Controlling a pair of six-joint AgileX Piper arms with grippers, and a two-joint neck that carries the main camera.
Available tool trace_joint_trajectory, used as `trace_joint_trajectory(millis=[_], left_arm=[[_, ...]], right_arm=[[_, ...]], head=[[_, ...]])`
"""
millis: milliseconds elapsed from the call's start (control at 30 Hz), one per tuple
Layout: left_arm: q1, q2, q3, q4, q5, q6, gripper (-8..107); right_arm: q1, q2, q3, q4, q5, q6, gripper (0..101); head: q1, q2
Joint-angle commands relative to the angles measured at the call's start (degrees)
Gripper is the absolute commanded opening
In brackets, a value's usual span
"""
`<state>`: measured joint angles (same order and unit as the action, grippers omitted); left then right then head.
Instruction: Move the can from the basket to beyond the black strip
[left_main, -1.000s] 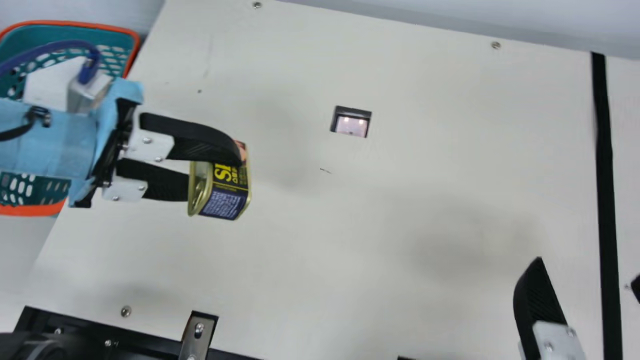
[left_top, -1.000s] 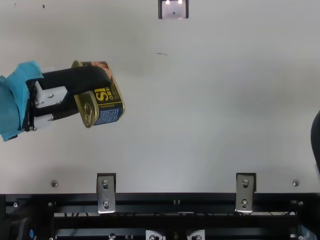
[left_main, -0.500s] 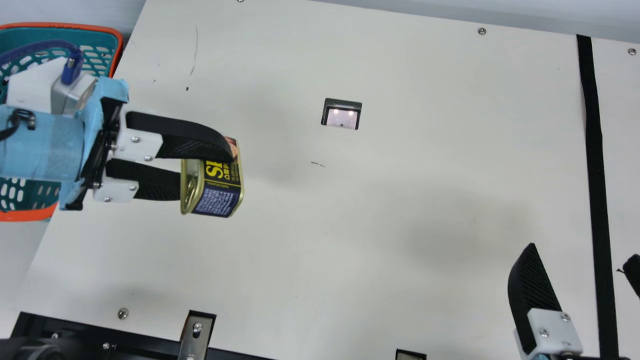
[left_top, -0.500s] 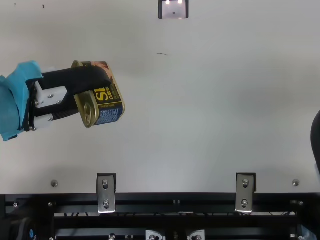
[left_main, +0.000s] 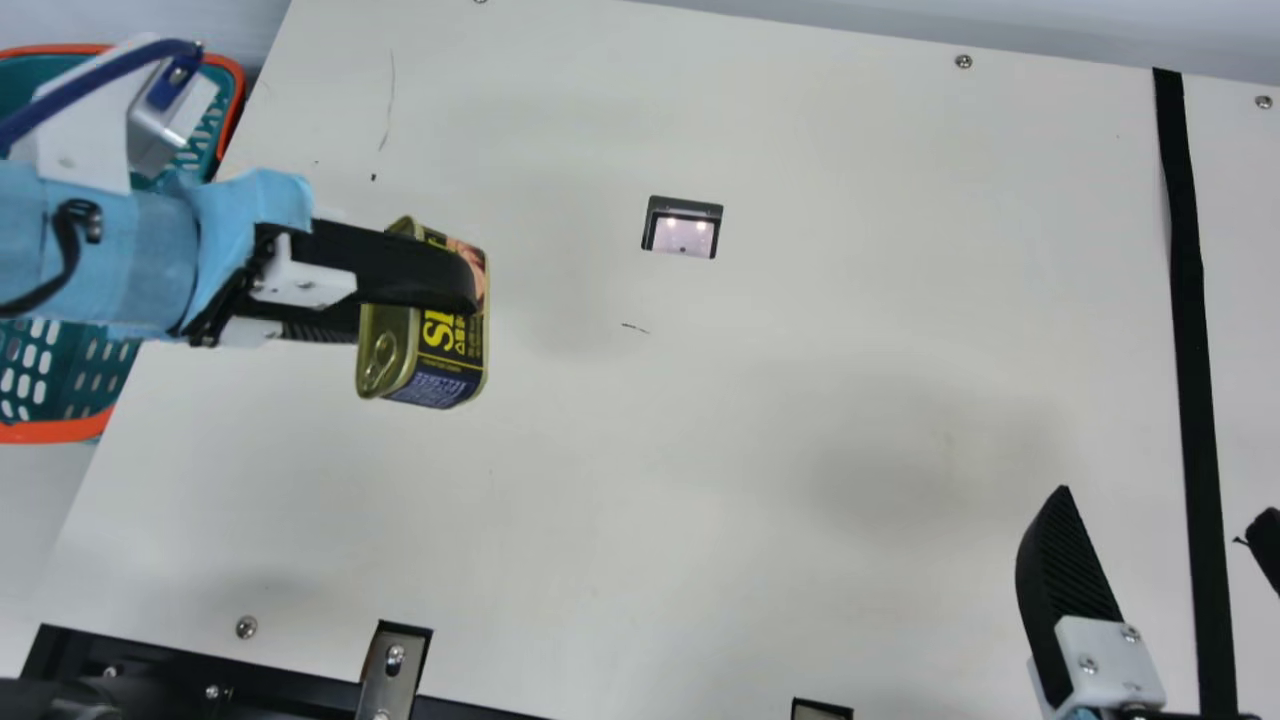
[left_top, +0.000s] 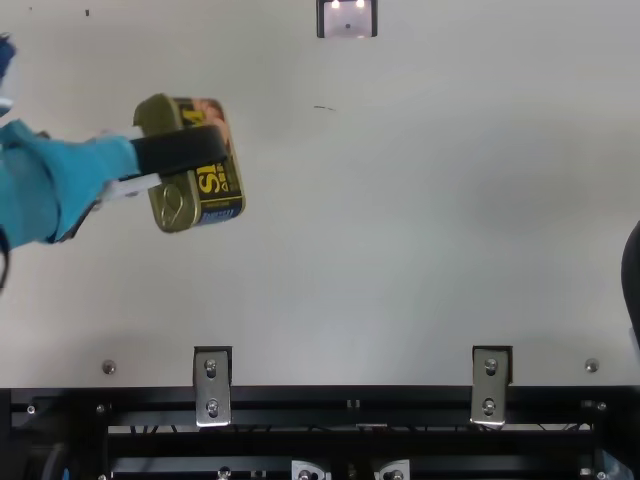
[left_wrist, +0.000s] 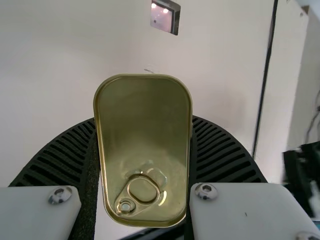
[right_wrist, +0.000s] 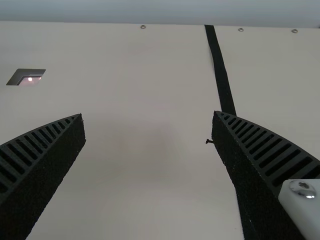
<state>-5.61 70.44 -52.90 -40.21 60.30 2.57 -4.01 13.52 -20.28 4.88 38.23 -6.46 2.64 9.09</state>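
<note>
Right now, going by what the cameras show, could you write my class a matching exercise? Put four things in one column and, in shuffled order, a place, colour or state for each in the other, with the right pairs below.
Things
1. Can
2. Basket
3. Black strip
4. Right gripper

Places, colours, states
A. Stretches in a long band near the main view's right side
B. Open, with nothing between its fingers
C. Held in the left gripper
D. Teal with an orange rim

Right pairs: 1-C, 2-D, 3-A, 4-B
</note>
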Motion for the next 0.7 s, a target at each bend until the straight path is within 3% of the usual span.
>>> trace_joint_trajectory(millis=[0,400,667], left_arm=[[-6.0,0.6,-2.3,7.0,-2.1,-0.4,10],[-28.1,8.8,-13.0,33.2,-2.0,-2.9,10],[-38.3,15.1,-18.1,42.1,1.1,-0.1,10]], right_arm=[[0.0,0.0,0.0,0.0,0.0,0.0,101],[0.0,0.0,0.0,0.0,0.0,0.0,101],[0.0,0.0,0.0,0.0,0.0,0.0,101]], head=[[-0.2,-0.4],[-0.2,-0.4],[-0.2,-0.4]])
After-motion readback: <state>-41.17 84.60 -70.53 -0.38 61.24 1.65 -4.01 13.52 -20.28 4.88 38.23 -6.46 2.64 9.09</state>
